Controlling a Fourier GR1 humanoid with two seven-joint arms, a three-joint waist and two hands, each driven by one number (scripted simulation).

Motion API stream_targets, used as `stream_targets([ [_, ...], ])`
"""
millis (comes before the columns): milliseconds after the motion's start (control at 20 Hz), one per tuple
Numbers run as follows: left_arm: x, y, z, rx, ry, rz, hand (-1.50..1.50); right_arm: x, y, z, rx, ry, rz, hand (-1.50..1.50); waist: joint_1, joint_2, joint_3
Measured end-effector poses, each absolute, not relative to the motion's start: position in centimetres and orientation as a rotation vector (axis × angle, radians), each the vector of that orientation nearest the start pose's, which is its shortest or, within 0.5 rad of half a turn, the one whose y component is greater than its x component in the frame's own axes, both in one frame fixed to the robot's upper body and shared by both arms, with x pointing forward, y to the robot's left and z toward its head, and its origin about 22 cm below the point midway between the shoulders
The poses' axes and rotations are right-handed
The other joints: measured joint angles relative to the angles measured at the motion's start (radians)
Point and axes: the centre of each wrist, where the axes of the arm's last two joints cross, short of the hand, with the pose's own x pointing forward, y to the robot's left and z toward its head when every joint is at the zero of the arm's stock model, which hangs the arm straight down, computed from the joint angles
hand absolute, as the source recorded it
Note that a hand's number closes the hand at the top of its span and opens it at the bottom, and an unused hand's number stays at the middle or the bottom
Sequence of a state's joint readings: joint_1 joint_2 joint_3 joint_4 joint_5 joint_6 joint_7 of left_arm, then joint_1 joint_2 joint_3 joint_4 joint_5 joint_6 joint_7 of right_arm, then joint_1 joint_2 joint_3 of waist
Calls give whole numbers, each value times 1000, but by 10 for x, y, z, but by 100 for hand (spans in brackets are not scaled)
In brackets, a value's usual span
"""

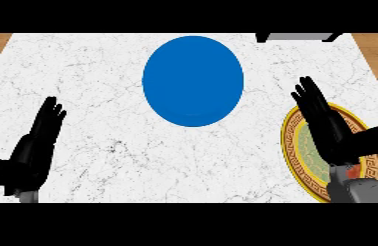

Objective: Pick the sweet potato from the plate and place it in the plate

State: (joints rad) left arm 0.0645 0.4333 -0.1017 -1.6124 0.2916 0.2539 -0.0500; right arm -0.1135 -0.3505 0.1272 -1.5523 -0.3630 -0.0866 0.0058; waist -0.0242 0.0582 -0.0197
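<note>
Your right robot hand hovered flat, fingers straight, over the gold-rimmed plate, right of the blue plate. The sweet potato (mostly hidden) lay beneath it; lower squarely before curling. Left robot hand rested open.

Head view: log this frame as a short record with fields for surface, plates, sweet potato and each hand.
surface: white marbled counter
blue plate: top centre of the counter, nothing on it
patterned plate: gold-rimmed, green centre, at the right edge, partly covered by the right hand
sweet potato: only a small orange patch shows beside the right hand, mostly hidden
left hand: open, fingers straight, resting at the lower left
right hand: open, fingers straight, over the patterned plate
</note>
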Motion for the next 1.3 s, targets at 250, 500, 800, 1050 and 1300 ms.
stream_targets([
  [250,227,302,7,268,-1461,3,0,264,-315,61,213,-1614,106,150,0,-40,15],
  [500,222,298,-7,282,-1363,10,0,264,-364,126,-145,-1708,534,150,-31,-60,9],
  [800,225,283,-13,272,-1312,19,0,229,-400,53,-132,-1762,273,-150,-29,-55,25],
  [1050,235,267,-12,255,-1296,0,0,198,-433,20,67,-1822,294,-150,-6,-55,25],
  [1300,242,260,-11,246,-1292,-22,0,194,-466,34,-88,-1757,565,-150,16,-55,23],
])
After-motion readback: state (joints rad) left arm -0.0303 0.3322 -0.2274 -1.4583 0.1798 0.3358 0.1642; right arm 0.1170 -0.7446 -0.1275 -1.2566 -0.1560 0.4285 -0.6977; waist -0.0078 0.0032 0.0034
